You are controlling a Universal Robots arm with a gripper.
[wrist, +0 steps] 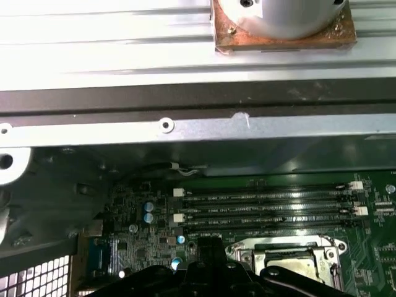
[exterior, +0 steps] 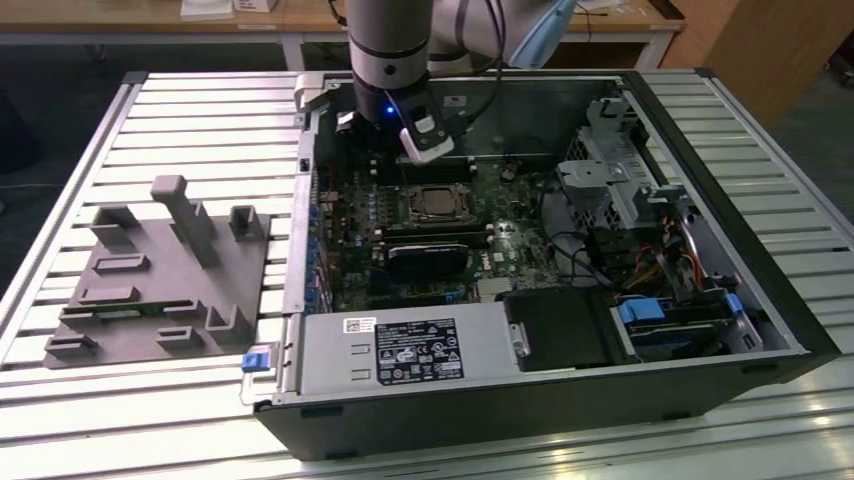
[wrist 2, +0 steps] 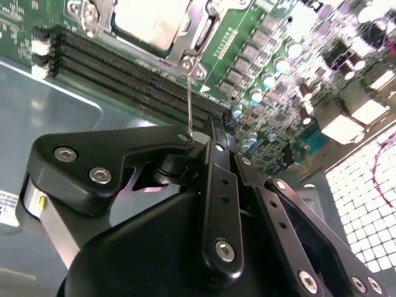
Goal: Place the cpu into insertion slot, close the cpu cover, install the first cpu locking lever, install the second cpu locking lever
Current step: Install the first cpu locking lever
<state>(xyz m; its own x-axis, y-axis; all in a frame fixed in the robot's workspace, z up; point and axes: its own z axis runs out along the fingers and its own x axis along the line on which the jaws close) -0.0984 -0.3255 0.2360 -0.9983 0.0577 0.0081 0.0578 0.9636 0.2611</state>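
Fixture, grey, lies well to the exterior view's left of the slot. Cpu sits in the slot, cover framing its top. Gripper, just beside the slot above the memory slots, is pinched narrow on a thin wire lever that runs from the slot's corner.

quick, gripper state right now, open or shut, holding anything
gripper: shut on the thin silver wire locking lever, pinching it at its free end, as seen in the second wrist view.
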